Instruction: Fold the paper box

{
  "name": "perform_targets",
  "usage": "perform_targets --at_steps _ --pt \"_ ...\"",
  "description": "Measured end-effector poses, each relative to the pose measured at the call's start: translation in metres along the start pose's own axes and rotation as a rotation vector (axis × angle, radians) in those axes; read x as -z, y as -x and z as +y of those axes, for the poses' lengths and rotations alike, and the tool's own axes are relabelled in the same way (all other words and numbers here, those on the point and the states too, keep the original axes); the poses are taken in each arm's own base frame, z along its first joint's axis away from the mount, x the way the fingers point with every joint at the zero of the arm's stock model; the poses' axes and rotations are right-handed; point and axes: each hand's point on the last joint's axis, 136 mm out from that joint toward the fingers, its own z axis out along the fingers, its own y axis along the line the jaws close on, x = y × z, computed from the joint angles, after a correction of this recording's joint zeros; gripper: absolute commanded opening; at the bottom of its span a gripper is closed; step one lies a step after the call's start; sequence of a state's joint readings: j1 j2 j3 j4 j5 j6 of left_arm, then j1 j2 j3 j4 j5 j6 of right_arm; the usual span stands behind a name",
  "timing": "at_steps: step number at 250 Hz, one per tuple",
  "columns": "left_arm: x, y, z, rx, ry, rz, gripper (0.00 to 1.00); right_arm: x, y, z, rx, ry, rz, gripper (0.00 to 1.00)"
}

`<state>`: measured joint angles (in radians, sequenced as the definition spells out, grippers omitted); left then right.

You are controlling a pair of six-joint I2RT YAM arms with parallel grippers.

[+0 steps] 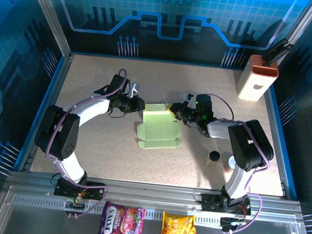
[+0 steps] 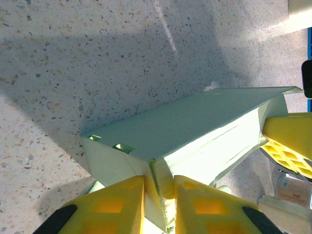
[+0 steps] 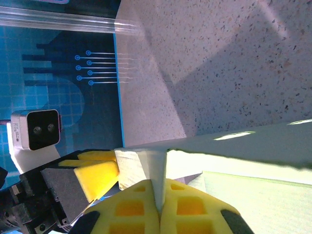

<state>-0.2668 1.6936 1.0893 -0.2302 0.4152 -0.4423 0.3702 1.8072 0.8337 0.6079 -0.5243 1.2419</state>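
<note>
The paper box is pale green card, partly folded, lying mid-table with its far wall raised. My left gripper is at its far-left corner and my right gripper at its far-right corner. In the left wrist view the yellow fingers are shut on a side flap of the paper box, and the left gripper has card pinched between its pads. In the right wrist view the right gripper is shut on a thin upright flap of the paper box. The other arm's yellow fingers show to its left.
A white block with an orange ribbed top stands at the back right corner. A small dark cup and a round item sit by the right arm. Two snack packets lie on the front ledge.
</note>
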Motion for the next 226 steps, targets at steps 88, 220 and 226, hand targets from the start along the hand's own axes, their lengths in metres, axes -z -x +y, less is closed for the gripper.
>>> perform_targets --at_steps 88,220,226 --pt "0.000 0.000 0.000 -0.001 -0.001 -0.001 0.21 0.027 0.007 -0.003 0.084 -0.093 -0.025 0.41" --pt "0.001 0.001 0.002 -0.006 0.005 -0.024 0.21 0.069 0.009 -0.052 0.143 -0.261 -0.068 0.47" --pt "0.002 0.001 0.002 -0.007 0.007 -0.027 0.21 0.068 0.009 -0.055 0.141 -0.264 -0.066 0.48"
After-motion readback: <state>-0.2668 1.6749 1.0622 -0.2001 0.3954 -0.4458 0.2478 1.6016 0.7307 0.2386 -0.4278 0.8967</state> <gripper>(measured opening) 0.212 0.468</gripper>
